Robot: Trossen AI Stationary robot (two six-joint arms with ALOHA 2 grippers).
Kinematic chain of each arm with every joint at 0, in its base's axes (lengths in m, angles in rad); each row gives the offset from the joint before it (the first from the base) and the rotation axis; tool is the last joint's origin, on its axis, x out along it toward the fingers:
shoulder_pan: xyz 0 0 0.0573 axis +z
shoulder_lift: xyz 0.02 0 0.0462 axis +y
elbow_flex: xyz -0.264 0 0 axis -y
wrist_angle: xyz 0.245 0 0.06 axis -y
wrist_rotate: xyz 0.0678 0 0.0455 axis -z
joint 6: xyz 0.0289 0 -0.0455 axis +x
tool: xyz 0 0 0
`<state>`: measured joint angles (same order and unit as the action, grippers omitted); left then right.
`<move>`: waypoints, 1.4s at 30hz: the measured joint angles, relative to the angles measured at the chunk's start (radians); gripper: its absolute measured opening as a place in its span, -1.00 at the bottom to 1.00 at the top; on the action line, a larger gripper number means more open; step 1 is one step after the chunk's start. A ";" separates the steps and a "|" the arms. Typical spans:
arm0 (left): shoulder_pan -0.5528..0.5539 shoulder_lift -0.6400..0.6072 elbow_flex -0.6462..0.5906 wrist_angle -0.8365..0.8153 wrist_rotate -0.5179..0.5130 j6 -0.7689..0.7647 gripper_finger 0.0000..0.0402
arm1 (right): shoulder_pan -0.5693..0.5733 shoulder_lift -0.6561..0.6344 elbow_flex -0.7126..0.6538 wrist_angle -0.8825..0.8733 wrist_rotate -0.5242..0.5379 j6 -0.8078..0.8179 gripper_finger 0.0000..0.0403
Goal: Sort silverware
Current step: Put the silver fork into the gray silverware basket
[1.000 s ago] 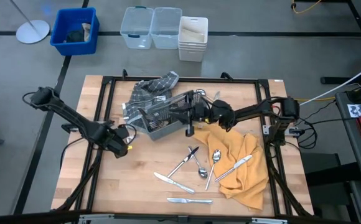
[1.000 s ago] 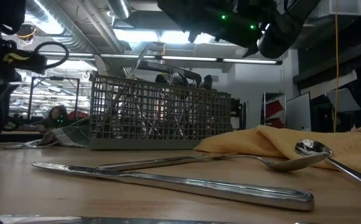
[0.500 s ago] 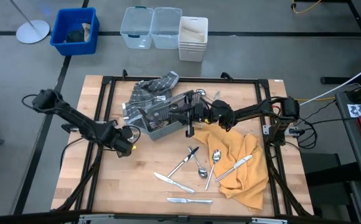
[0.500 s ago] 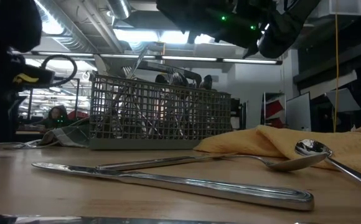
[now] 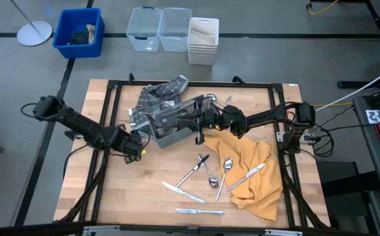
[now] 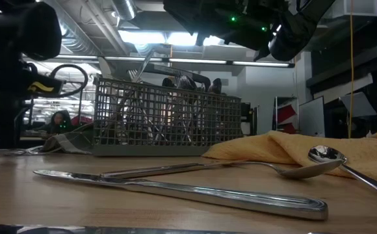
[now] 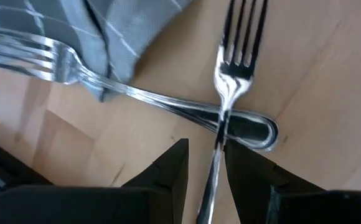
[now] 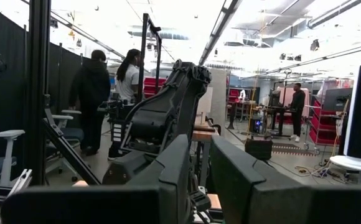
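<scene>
My left gripper [image 5: 134, 145] is low over the table, left of the grey wire-mesh caddy [image 5: 170, 124], and open around a silver fork [image 7: 236, 62]. A second fork [image 7: 137, 93] lies on the wood under it, partly on top of the grey checked cloth [image 7: 118, 31]. The caddy holds several pieces standing on end. My right gripper [image 5: 198, 128] hovers over the caddy, pointing slightly up, its fingers [image 8: 180, 168] a little apart with nothing between them. Loose silverware lies nearer: knives [image 5: 183, 192], spoons [image 5: 224, 172]. My left gripper has the fork's handle [image 7: 218, 149] between its two open fingers, coming steeply from above. The fork runs along the fingers, tines pointing away from them. It crosses over the handle end of the fork lying on the table; I cannot tell whether the two touch.
A yellow cloth [image 5: 255, 170] with a piece of silverware [image 5: 247, 176] on it lies at the right. The grey checked cloth [image 5: 158, 93] sits behind the caddy. A black frame rail [image 5: 108, 118] edges the table. People stand in the room beyond [image 8: 93, 99].
My left gripper has moved slightly lower, staying a little open. My right gripper has kept still.
</scene>
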<state>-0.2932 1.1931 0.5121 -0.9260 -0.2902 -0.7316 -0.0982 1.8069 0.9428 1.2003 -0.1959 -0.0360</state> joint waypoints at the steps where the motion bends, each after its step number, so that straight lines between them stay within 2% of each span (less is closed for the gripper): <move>1: 0.003 0.000 0.000 0.000 0.007 0.003 -0.53 | 0.000 0.000 0.000 0.000 0.000 0.000 -0.64; 19: 0.074 -0.003 -0.068 0.097 0.037 0.069 -0.54 | 0.000 0.000 0.000 0.002 0.000 -0.029 -0.64; 22: 0.073 -0.003 -0.068 0.100 0.048 0.077 -0.63 | 0.000 0.001 0.000 0.002 0.000 -0.030 -0.64; 28: 0.072 -0.002 -0.068 0.105 0.063 0.026 -0.95 | 0.000 0.001 0.000 0.002 0.000 -0.030 -0.64; 36: 0.073 -0.017 -0.064 0.097 0.064 -0.057 -0.96 | 0.000 -0.012 0.000 -0.011 -0.002 -0.030 -0.64; 42: 0.073 -0.045 -0.026 0.069 0.067 -0.057 -0.97 | 0.001 -0.084 -0.007 -0.110 -0.014 -0.095 -0.64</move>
<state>-0.2207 1.1478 0.4866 -0.8575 -0.2236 -0.7888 -0.0975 1.7231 0.9354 1.0903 -0.2104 -0.1311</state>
